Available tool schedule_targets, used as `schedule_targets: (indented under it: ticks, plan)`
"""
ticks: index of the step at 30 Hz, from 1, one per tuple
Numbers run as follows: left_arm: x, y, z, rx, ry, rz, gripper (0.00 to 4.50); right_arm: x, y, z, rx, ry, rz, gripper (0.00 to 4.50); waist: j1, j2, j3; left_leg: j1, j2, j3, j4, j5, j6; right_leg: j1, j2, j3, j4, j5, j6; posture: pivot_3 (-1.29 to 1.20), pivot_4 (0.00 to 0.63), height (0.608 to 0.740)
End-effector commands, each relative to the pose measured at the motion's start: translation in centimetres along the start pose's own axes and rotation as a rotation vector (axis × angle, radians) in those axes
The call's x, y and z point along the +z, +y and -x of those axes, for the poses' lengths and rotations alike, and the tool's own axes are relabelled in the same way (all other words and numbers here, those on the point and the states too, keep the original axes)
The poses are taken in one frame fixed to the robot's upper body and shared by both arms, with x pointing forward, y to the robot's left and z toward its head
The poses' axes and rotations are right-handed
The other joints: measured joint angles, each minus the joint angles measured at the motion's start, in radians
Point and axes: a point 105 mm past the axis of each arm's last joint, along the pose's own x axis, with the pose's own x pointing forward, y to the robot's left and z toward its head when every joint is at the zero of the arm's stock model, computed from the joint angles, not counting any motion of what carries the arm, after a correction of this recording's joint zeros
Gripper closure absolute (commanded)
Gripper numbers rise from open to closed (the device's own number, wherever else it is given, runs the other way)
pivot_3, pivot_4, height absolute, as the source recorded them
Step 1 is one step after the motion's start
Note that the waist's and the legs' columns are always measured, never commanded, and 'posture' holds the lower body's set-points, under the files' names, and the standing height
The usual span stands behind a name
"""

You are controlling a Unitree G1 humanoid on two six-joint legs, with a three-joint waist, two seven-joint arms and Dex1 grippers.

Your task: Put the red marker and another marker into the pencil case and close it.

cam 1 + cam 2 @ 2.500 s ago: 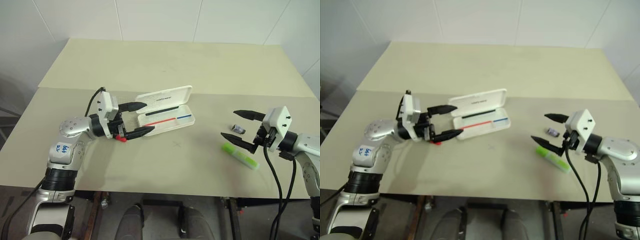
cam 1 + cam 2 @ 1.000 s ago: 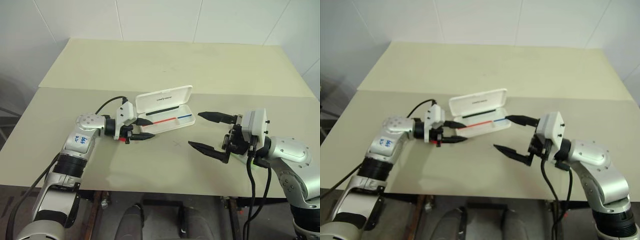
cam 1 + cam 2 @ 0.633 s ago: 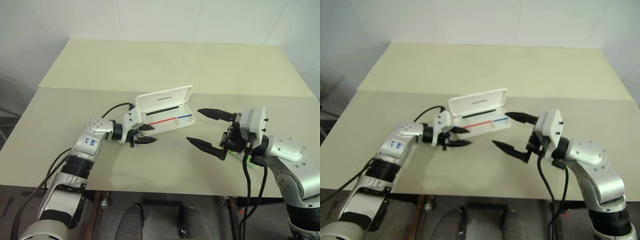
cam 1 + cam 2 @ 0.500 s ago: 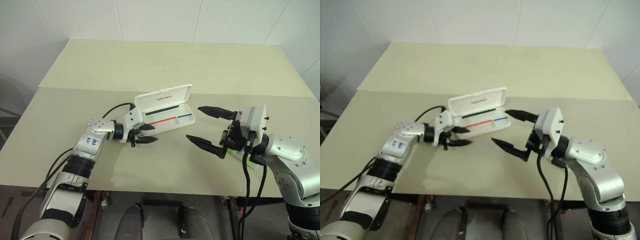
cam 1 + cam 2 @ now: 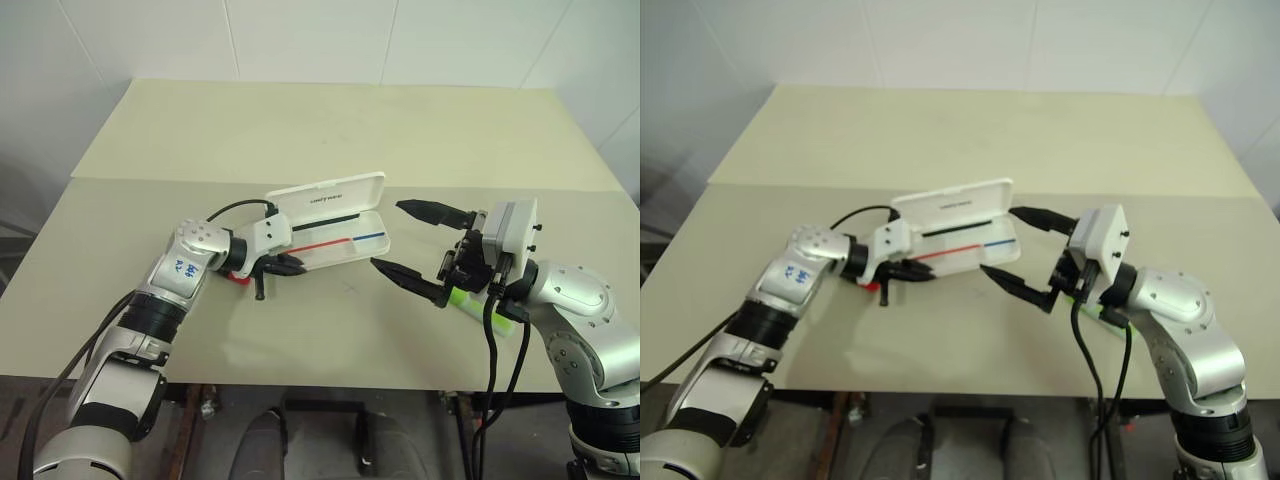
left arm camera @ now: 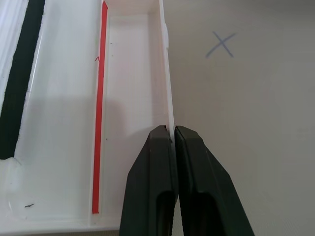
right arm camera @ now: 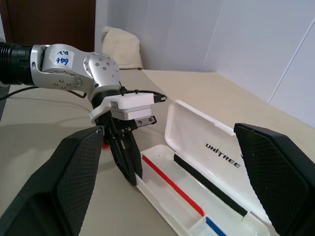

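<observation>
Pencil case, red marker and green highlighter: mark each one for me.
pencil case (image 5: 325,197): left eye view, on the open lid.
red marker (image 5: 240,278): left eye view, on its red cap.
green highlighter (image 5: 463,298): left eye view, on the visible green barrel.

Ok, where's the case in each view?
Left eye: case open, mid-table, just left of centre.
Right eye: case again just left of centre.
Left wrist: its tray close up, at the left gripper tips.
Right wrist: case open in mid-picture, lettered lid raised.
Shared landmark: the red line inside it.
</observation>
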Motion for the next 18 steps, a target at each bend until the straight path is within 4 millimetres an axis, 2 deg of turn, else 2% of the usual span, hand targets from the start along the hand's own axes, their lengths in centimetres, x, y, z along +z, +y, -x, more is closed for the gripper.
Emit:
schedule_targets:
  ticks: [1, 5, 10, 13, 18]
  plan:
    - [0.6, -0.7, 0.0, -0.070, 0.018, -0.038, 4.46, 0.8, -0.4, 0.6, -0.003, -0.005, 0.041, 0.00, -0.004, 0.000, 0.000, 0.000, 0.000, 0.000, 0.000, 0.000, 0.000, 0.000, 0.000, 0.000, 0.000, 0.000, 0.000, 0.00, 0.150, 0.740]
    - [2.9, -1.8, -0.6, -0.132, -0.024, -0.096, 4.46, 0.1, -1.0, 2.3, -0.025, 0.067, 0.036, 0.00, 0.000, 0.000, 0.000, 0.000, 0.000, 0.000, 0.000, -0.002, 0.000, 0.000, 0.000, 0.000, 0.000, 0.000, 0.001, 0.00, 0.150, 0.740]
    - [3.9, -3.7, -1.4, -0.198, -0.040, -0.127, 4.46, -0.7, -1.1, 5.1, -0.066, 0.163, 0.019, 0.00, 0.018, 0.000, 0.000, -0.001, 0.000, 0.000, 0.001, -0.003, 0.001, 0.000, 0.000, 0.001, -0.001, -0.001, 0.002, 0.00, 0.150, 0.740]
    - [3.5, -4.7, -1.7, -0.237, -0.026, -0.138, 4.46, -1.0, -0.8, 6.3, -0.093, 0.199, 0.008, 0.00, 0.019, 0.000, 0.000, -0.001, 0.000, 0.001, 0.002, -0.004, 0.001, 0.000, 0.000, 0.001, 0.000, -0.001, 0.002, 0.00, 0.150, 0.740]
    - [2.5, -5.4, -1.4, -0.271, 0.004, -0.158, 4.46, -0.8, -0.5, 6.8, -0.125, 0.203, 0.004, 0.00, 0.013, 0.000, 0.000, -0.001, 0.000, 0.001, 0.005, -0.005, 0.002, 0.000, 0.000, 0.002, 0.000, -0.003, 0.000, 0.00, 0.150, 0.740]
